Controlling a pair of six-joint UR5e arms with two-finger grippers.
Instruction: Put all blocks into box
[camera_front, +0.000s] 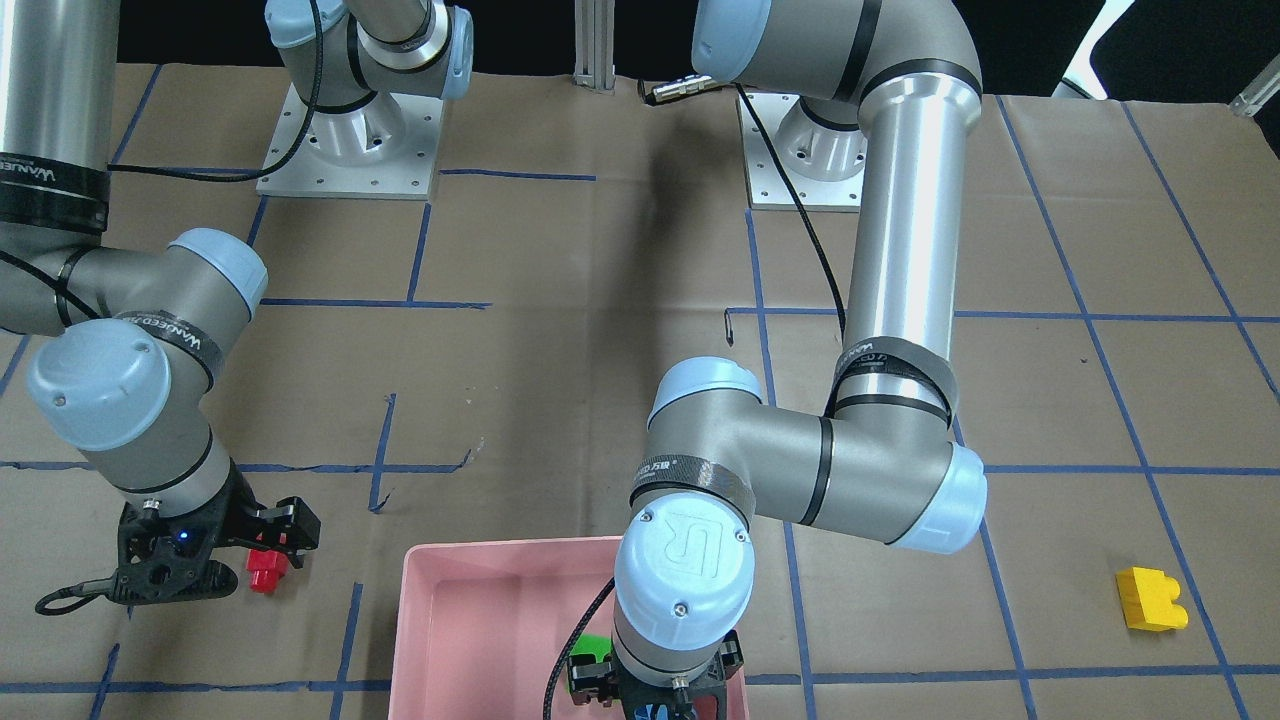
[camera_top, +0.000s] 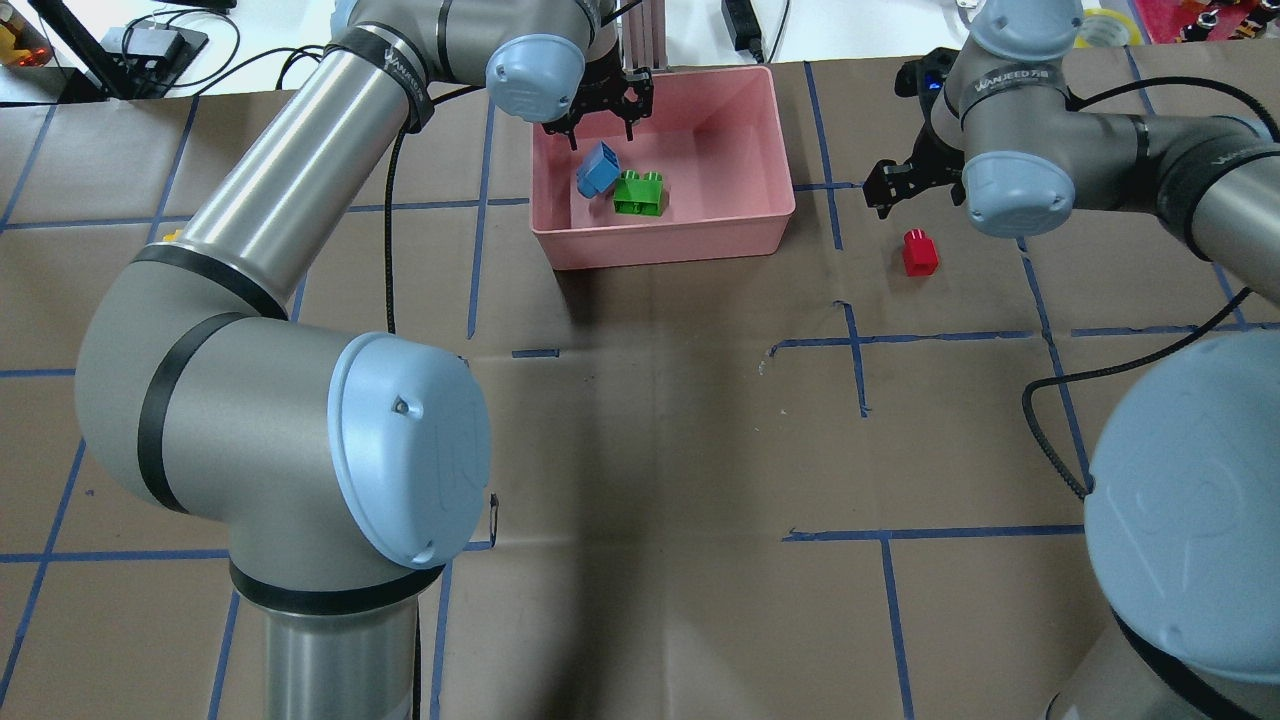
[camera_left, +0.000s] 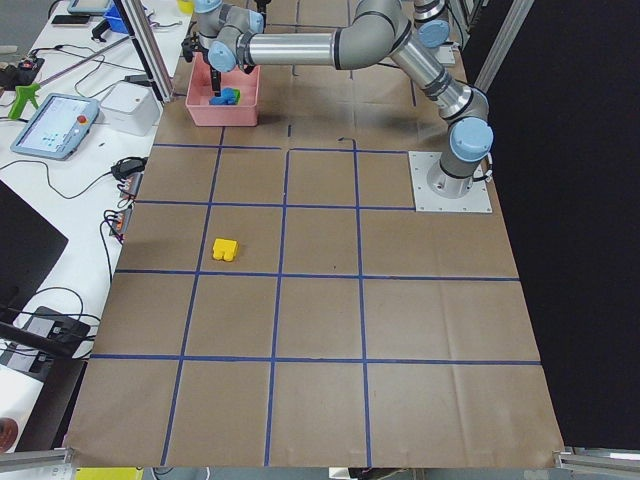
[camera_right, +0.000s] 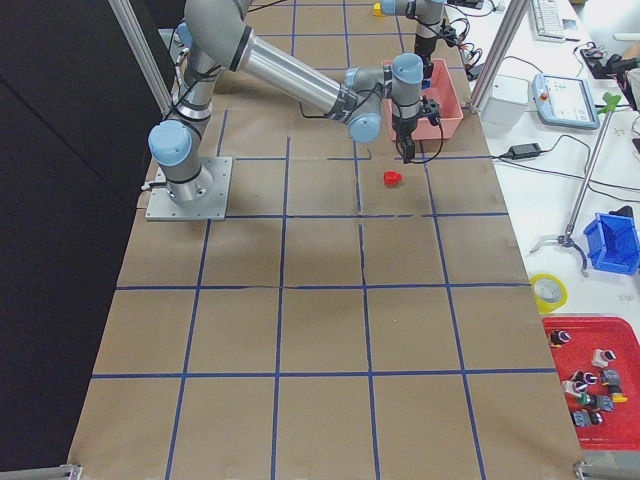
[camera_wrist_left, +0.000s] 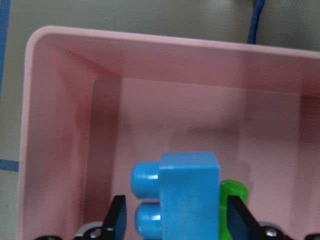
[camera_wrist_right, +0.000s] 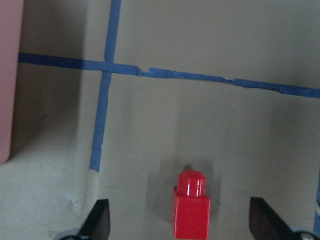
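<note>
The box (camera_top: 660, 245) sits toward the far edge of the table (camera_top: 650, 450). In its left end two blocks lie side by side, the left block (camera_top: 598, 170) and the right block (camera_top: 640, 192), under my left gripper (camera_top: 603, 135). The smallest block (camera_top: 919, 252) lies on the table right of the box, near my right gripper (camera_front: 285, 535) — the fourth block (camera_front: 1152, 598) well off to my left.

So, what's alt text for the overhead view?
Over a pale-pink plastic box, the open left gripper hangs above a tilted blue studded brick beside a green brick. The open right gripper hovers by a red brick outside the box.
</note>
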